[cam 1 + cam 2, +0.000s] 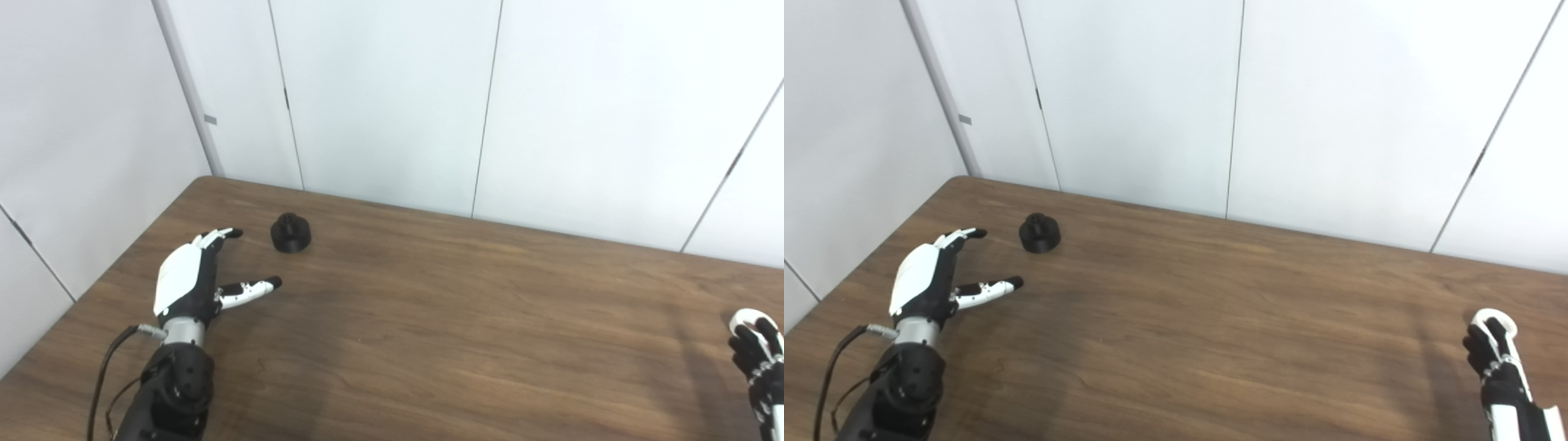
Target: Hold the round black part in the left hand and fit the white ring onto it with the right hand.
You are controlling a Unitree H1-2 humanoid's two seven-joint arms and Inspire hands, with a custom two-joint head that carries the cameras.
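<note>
The round black part (291,233) stands on the wooden table (459,318) at the far left. My left hand (190,275) is open and empty, fingers spread, resting just left of and in front of the part without touching it. My right hand (1500,373) is at the lower right edge of the view, with its fingers curled on the white ring (1497,314), which shows as a white arc over its fingertips. The hand hides much of the ring. The two hands are far apart.
White wall panels (380,98) close the table's back and left sides. A black cable (101,373) loops beside my left forearm. Bare wood lies between the two hands.
</note>
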